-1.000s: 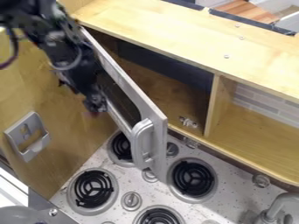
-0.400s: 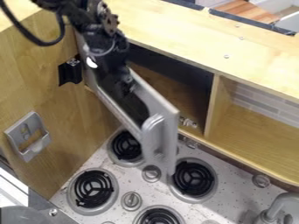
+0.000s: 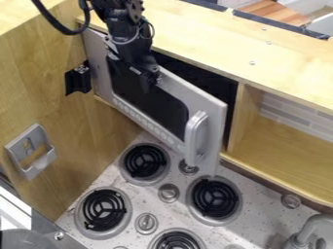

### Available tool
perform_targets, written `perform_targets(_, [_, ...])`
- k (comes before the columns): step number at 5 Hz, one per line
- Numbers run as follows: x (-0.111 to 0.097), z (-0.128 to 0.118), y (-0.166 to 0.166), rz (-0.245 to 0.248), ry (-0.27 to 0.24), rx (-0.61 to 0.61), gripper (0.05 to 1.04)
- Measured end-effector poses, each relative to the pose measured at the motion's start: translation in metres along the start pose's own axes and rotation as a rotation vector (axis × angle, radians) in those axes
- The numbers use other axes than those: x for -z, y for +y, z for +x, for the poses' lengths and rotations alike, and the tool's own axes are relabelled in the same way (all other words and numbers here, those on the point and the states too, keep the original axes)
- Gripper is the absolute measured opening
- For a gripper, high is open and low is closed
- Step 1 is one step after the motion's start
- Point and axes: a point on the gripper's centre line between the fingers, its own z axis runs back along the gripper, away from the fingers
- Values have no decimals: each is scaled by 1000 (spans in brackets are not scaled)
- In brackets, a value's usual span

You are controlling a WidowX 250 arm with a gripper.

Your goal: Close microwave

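The microwave's door [image 3: 172, 141] stands ajar, with a dark gap behind its right part. The gripper [image 3: 149, 77] hangs at the upper part of the door's outer face; whether it is open or closed, or touches the door, I cannot tell. The handle [image 3: 193, 138] is on the door's right end. Left of the door are a black bracket [image 3: 79, 81] and, lower, a metal holder [image 3: 31, 151]. Below the door are burners [image 3: 144, 161]; right of it, a shelf [image 3: 280, 148].

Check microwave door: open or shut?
Partly open: the door angles out from the cabinet, a dark gap showing along its top edge.
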Motion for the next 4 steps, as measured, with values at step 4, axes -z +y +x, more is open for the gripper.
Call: perform_targets(4, [20, 25, -6, -25, 2, -102, 1001])
